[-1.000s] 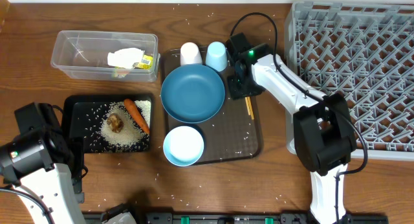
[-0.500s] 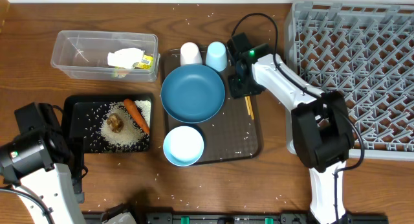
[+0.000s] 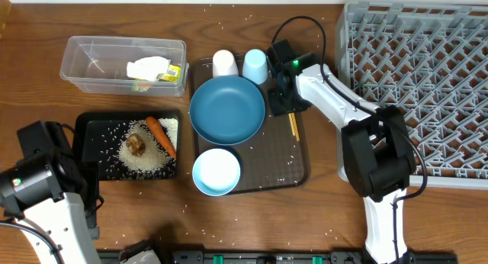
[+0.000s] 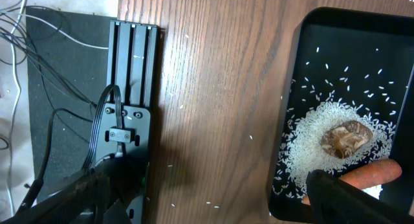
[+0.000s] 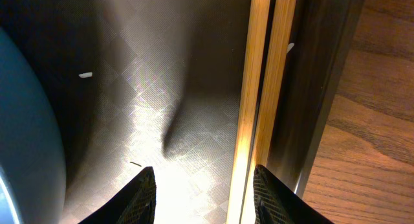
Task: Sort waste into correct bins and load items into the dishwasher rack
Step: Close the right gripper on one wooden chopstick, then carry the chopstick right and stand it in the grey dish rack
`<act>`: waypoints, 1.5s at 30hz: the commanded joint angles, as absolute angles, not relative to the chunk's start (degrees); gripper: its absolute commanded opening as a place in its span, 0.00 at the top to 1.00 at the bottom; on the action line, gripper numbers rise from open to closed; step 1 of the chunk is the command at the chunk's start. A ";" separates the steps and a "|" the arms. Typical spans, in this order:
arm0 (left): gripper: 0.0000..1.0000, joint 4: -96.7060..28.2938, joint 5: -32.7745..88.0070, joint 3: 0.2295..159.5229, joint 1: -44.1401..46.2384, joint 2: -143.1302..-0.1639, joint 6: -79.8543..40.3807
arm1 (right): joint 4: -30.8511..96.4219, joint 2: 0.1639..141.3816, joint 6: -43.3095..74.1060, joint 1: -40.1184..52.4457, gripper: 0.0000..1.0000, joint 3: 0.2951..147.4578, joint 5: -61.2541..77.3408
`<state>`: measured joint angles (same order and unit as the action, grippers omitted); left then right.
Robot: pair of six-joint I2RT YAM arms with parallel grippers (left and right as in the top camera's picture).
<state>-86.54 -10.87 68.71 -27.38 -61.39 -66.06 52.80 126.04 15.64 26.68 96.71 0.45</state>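
**A:** Where are the wooden chopsticks (image 3: 292,125)?

**B:** Seen from overhead, they lie flat on the dark brown serving tray (image 3: 293,161). They run from 12 to 6 o'clock along its 3 o'clock side. The big blue plate (image 3: 226,109) is at their 9 o'clock, and the grey dishwasher rack (image 3: 427,81) is well apart at their 3 o'clock.

**A:** What is the right gripper (image 5: 207,188) doing?

**B:** It hangs low over the pair, part-way spread and holding nothing. In its own camera, bare tray shows between the two fingertips. The sticks pass right beside the 3 o'clock finger, perhaps under it, and the tray's raised rim is just beyond.

**A:** And the left gripper (image 4: 213,182)?

**B:** It is at the table's 8 o'clock, spread wide with nothing in it. The black tray (image 4: 310,88) of rice, a brown lump and a carrot sits at its 3 o'clock.

**A:** What might go wrong?

**B:** My guess is that the sticks sit too far off-centre. The outer finger could come down on top of them or jam on the rim. The jaws might then pinch only one stick, or roll both away. Thin sticks held near one end could also swing or slip on the way to the rack.
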 commanded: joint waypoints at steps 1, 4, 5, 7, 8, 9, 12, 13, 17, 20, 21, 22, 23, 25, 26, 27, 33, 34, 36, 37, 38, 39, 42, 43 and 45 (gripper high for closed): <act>0.02 -86.72 -11.51 68.84 -27.73 -61.41 -66.74 | 52.62 126.48 15.20 27.07 0.57 97.27 0.47; 0.02 -86.72 -11.51 68.84 -27.73 -61.41 -66.74 | 52.60 126.48 15.18 27.07 0.57 97.25 0.47; 0.02 -86.72 -11.49 68.84 -27.73 -61.41 -66.74 | 52.60 126.52 15.20 27.07 0.57 97.25 0.47; 0.02 -86.72 -11.51 68.84 -27.73 -61.41 -66.74 | 52.60 126.67 15.20 27.07 0.57 97.25 0.49; 0.02 -86.72 -11.49 68.84 -27.73 -61.41 -66.74 | 52.62 126.72 15.20 27.07 0.57 97.21 0.54; 0.02 -86.72 -11.49 68.84 -27.73 -61.41 -66.74 | 52.45 126.80 15.20 27.07 0.57 97.01 0.71; 0.02 -86.72 -11.49 68.84 -27.73 -61.41 -66.74 | 51.57 126.80 15.22 27.07 0.57 96.16 1.17; 0.02 -86.72 -11.49 68.84 -27.73 -61.41 -66.74 | 51.31 126.80 15.22 27.07 0.57 95.79 1.17; 0.02 -86.72 -11.49 68.84 -27.73 -61.41 -66.74 | 49.91 126.80 15.22 27.07 0.57 94.06 1.58; 0.02 -86.72 -11.49 68.84 -27.73 -61.41 -66.74 | 48.64 126.80 15.46 27.07 0.56 92.42 1.80; 0.02 -86.72 -11.51 68.84 -27.73 -61.41 -66.74 | 48.16 126.80 15.46 27.07 0.56 91.81 1.80; 0.02 -86.72 -11.51 68.84 -27.73 -61.41 -66.74 | 47.75 126.80 15.46 27.07 0.56 91.33 1.78; 0.02 -86.72 -11.49 68.84 -27.73 -61.41 -66.74 | 47.31 126.80 15.46 27.07 0.56 90.85 1.80; 0.02 -86.72 -11.49 68.84 -27.73 -61.41 -66.74 | 46.87 126.80 15.44 27.07 0.57 90.15 1.78; 0.02 -86.72 -11.49 68.84 -27.73 -61.41 -66.74 | 46.94 126.80 15.44 27.07 0.57 90.04 1.76; 0.02 -86.72 -11.49 68.84 -27.73 -61.41 -66.74 | 47.11 126.80 15.42 27.07 0.58 90.04 1.76; 0.02 -86.72 -11.51 68.84 -27.73 -61.41 -66.74 | 47.51 126.80 16.71 27.05 0.83 90.04 1.26; 0.02 -86.72 -11.51 68.84 -27.73 -61.41 -66.74 | 47.55 126.80 17.30 27.07 0.84 90.04 0.93; 0.02 -86.72 -11.51 68.84 -27.73 -61.41 -66.74 | 47.55 126.80 17.89 27.07 0.85 90.04 0.45; 0.02 -86.72 -11.49 68.84 -27.73 -61.41 -66.74 | 47.55 126.80 17.98 27.07 0.88 90.04 0.36; 0.02 -86.72 -11.49 68.84 -27.73 -61.41 -66.74 | 47.59 126.80 17.98 27.07 0.93 90.04 0.27; 0.02 -86.72 -11.49 68.84 -27.73 -61.41 -66.74 | 47.75 126.78 17.98 27.07 0.98 90.06 0.27; 0.02 -86.72 -11.51 68.84 -27.73 -61.41 -66.74 | 48.75 126.74 17.98 27.07 0.99 90.63 0.30; 0.02 -86.72 -11.49 68.84 -27.73 -61.41 -66.74 | 49.32 126.74 17.98 27.07 0.99 91.02 0.30; 0.02 -86.72 -11.49 68.84 -27.73 -61.41 -66.74 | 50.76 126.63 17.98 26.96 0.99 92.23 0.27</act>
